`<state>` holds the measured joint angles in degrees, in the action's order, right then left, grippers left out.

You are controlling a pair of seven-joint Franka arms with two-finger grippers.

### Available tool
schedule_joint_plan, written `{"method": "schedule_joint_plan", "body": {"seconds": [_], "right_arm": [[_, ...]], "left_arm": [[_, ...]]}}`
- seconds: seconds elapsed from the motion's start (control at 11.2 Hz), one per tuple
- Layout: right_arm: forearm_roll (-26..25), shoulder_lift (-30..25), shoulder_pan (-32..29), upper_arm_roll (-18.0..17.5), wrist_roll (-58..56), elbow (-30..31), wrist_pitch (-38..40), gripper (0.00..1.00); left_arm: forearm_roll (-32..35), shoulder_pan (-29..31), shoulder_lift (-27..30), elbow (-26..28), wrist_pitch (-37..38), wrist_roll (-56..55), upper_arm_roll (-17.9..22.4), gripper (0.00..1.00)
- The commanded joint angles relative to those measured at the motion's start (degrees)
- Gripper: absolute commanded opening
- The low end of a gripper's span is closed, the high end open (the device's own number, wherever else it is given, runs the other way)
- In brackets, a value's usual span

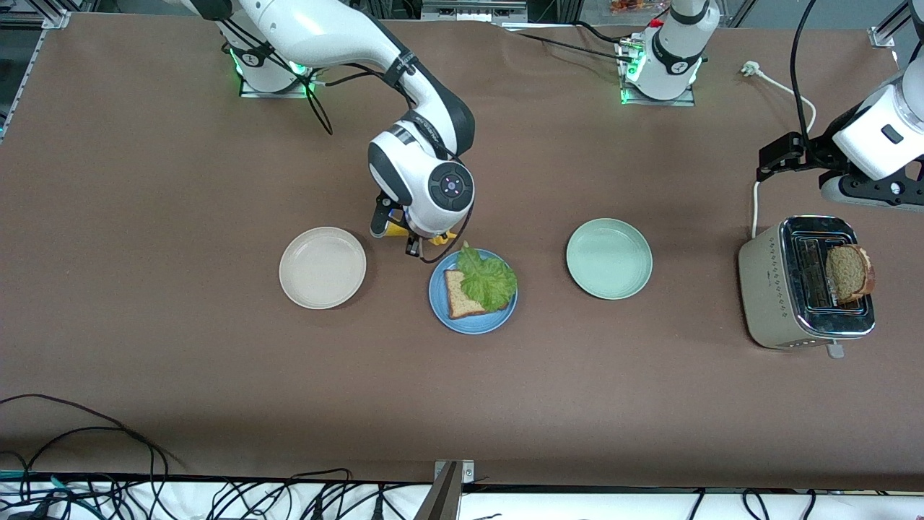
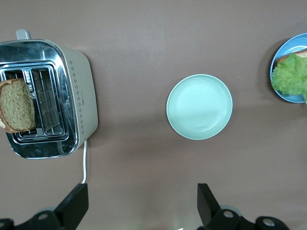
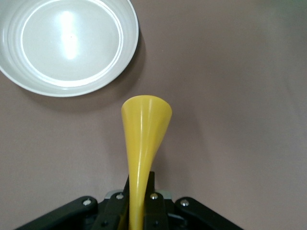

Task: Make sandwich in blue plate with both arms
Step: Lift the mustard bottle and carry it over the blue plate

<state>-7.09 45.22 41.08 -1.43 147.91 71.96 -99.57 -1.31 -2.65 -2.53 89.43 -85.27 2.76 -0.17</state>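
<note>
Lettuce leaf (image 1: 489, 279) hides most of bread slice (image 1: 460, 296); blue plate (image 2: 288, 97) cut off.

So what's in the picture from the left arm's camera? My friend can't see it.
The left tool hangs open over bare table, looking down on an empty pale green plate. Toward one edge, a beige toaster holds a brown bread slice sticking up from a slot; at another edge, the blue plate shows with lettuce on it.
</note>
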Motion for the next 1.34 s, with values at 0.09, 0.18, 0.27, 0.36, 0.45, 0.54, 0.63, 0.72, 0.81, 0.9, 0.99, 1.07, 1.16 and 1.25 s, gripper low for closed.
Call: {"method": "schedule_joint_plan", "body": {"seconds": [0.09,0.18,0.27,0.36,0.45,0.54,0.63,0.72,0.81,0.9,0.99,1.07,1.16,1.25], "right_arm": [[-3.1,3.9,0.8,0.9,2.9,-3.8,2.2,0.00],[-3.1,4.5,1.3,0.9,2.9,-4.3,2.2,0.00],[-3.3,5.4,1.8,1.2,3.7,-5.0,2.2,0.00],[-4.4,6.7,2.2,1.6,4.1,-6.5,2.3,0.00],[-4.9,7.7,2.3,2.2,4.1,-8.1,2.4,0.00],[-4.9,8.4,2.3,3.4,4.1,-9.5,2.5,0.00],[-5.0,9.4,2.3,4.3,4.1,-10.8,2.5,0.00],[-5.0,10.5,2.3,5.3,4.1,-12.7,2.5,0.00],[-5.0,11.9,2.6,6.3,4.1,-14.3,2.5,0.00],[-5.0,12.3,3.3,7.2,4.1,-15.5,2.5,0.00],[-5.0,12.6,4.0,7.5,4.2,-15.5,2.0,0.00],[-5.0,13.2,4.3,7.7,4.3,-15.6,1.6,0.00],[-5.0,13.7,4.7,7.7,5.2,-15.6,0.4,0.00],[-5.2,13.8,5.2,7.7,5.8,-15.6,-0.1,0.00]], "left_arm": [[0.5,-0.1,0.4,0.1,-0.2,1.3,0.2,1.00],[0.5,-0.1,0.4,0.1,-0.2,1.3,0.2,1.00],[0.5,-0.1,0.4,0.1,-0.2,1.3,0.2,1.00],[0.5,-0.1,0.4,0.1,-0.2,1.3,0.2,1.00],[0.5,-0.1,0.4,0.1,-0.2,1.2,0.2,1.00],[0.5,-0.1,0.4,0.1,-0.2,1.3,0.2,1.00],[0.5,-0.1,0.4,0.1,-0.2,1.3,0.2,1.00],[0.5,-0.1,0.4,0.1,-0.2,1.3,0.2,1.00],[0.5,-0.1,0.4,0.1,-0.2,1.2,0.2,1.00],[0.5,-0.1,0.4,0.1,-0.2,1.3,0.2,1.00],[0.5,-0.1,0.4,0.1,-0.2,1.3,0.2,1.00],[0.5,-0.1,0.4,0.1,-0.2,1.3,0.2,1.00],[0.5,-0.1,0.4,0.1,-0.2,1.3,0.2,1.00],[0.5,0.0,0.4,0.1,-0.2,1.2,0.2,1.00]]}}
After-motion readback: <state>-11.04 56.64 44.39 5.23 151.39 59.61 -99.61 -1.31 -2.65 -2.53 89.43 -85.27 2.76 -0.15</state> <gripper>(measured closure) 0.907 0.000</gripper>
